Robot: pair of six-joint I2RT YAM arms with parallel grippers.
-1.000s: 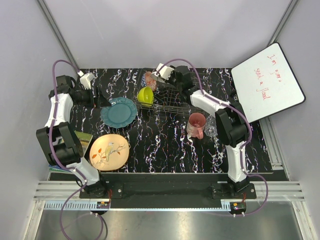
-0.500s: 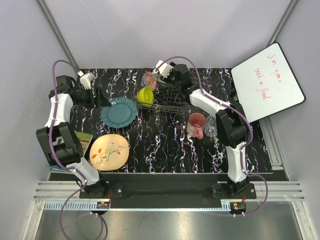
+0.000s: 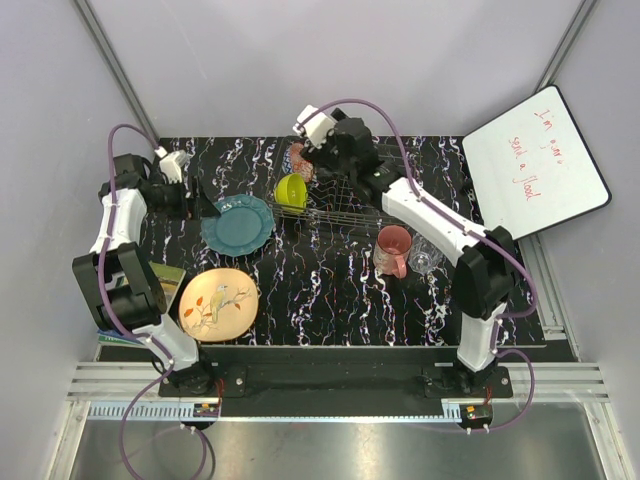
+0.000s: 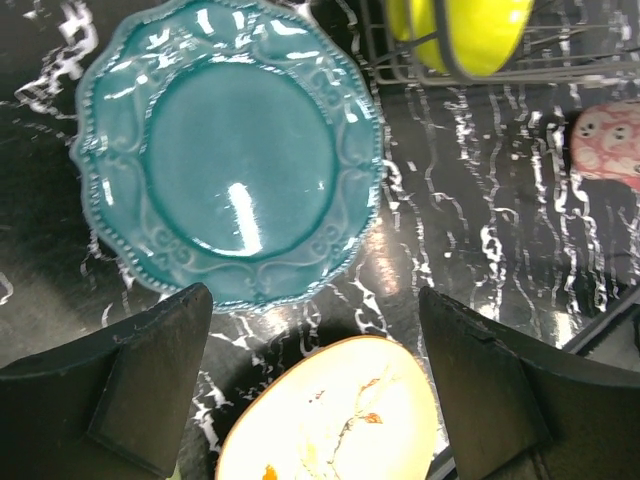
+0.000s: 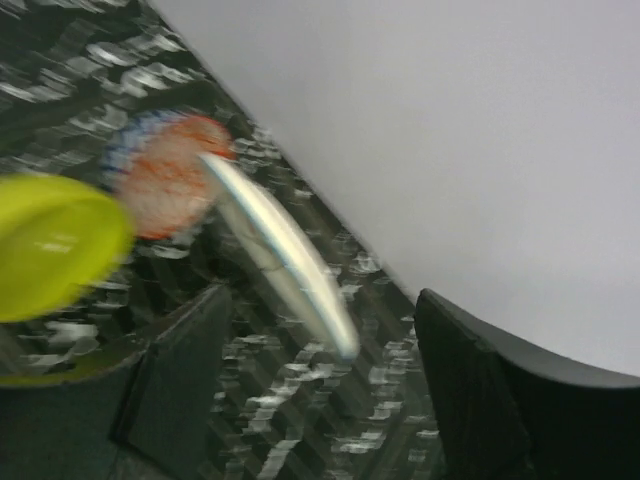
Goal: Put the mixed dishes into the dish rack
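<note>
Left fingers (image 4: pixel 150 370) are held spread, empty; teal plate (image 4: pixel 235 150) is seen flat beyond their tips; judged glazed, slippery, brittle, best pinched at the rim; right fingers (image 5: pixel 480 400) are parted, nothing grasped.

Left arm (image 3: pixel 112 222) and right arm (image 3: pixel 432 218) are showing white shells alternating with black joint housings. A purple cable (image 3: pixel 352 100) is looping along each, down to black bases (image 3: pixel 196 378). Matte black, wedge-shaped fingers (image 4: pixel 125 385) are filling both wrist views.
</note>
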